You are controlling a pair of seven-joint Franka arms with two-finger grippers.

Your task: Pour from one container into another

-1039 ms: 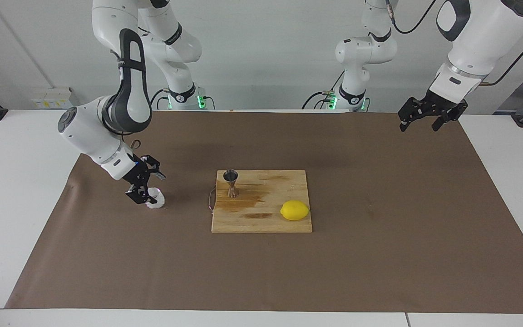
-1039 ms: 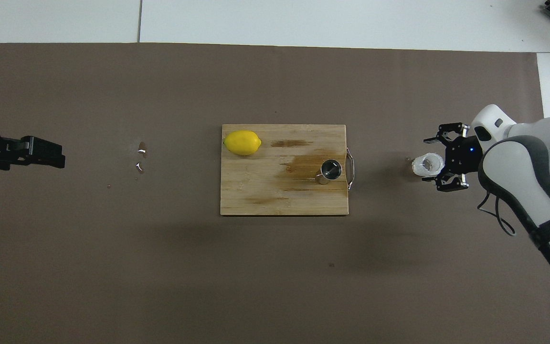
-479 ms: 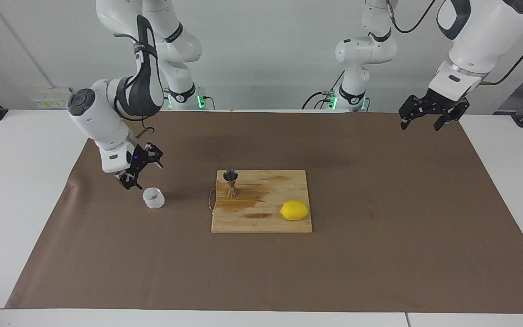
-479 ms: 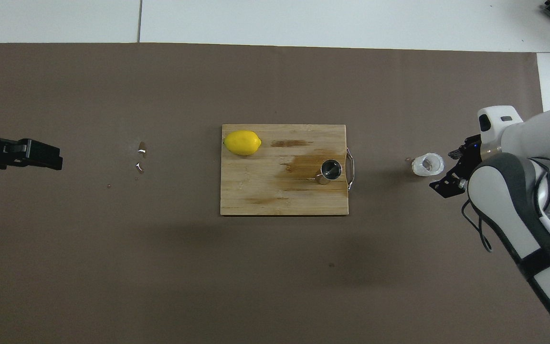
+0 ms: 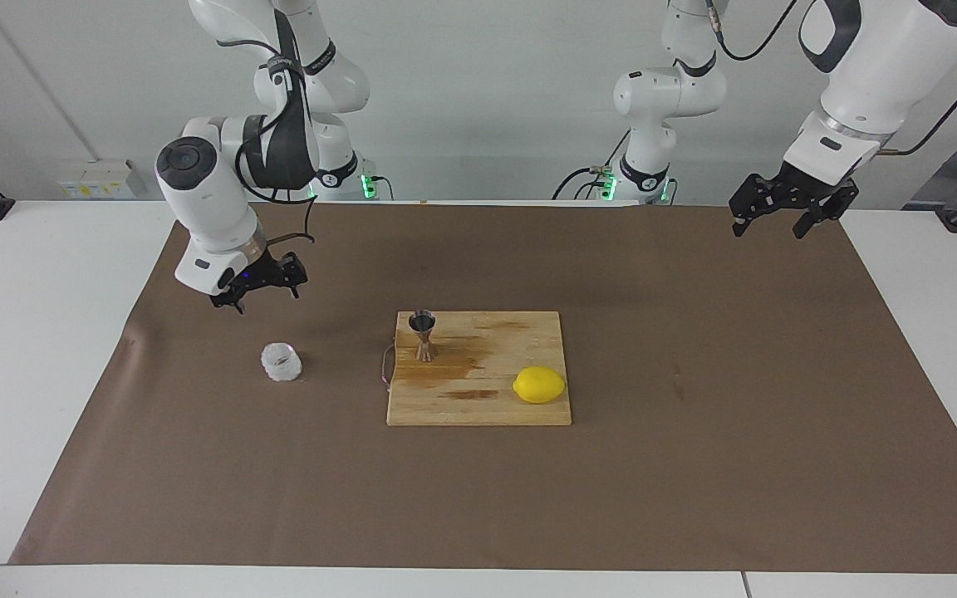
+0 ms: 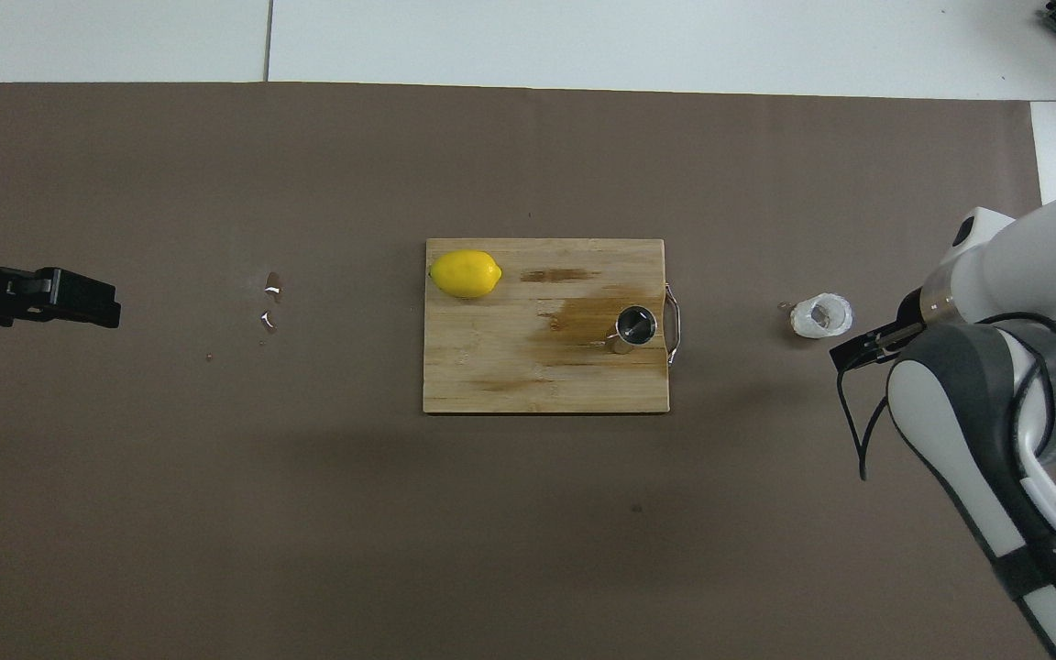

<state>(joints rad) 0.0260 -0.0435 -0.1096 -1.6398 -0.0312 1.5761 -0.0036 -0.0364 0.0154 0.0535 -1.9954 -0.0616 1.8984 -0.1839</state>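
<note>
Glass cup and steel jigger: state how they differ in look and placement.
The glass cup is squat, clear and knobbly; the jigger is slim, shiny steel with a narrow waist. The glass cup stands on the brown paper toward the right arm's end; the jigger stands on the wooden board, near a wet stain. Both are upright, and no gripper holds either.

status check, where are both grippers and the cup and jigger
Right gripper open, raised over paper near glass cup, holding nothing. Left gripper open, waiting at its end. Jigger upright on cutting board; nothing between them.
</note>
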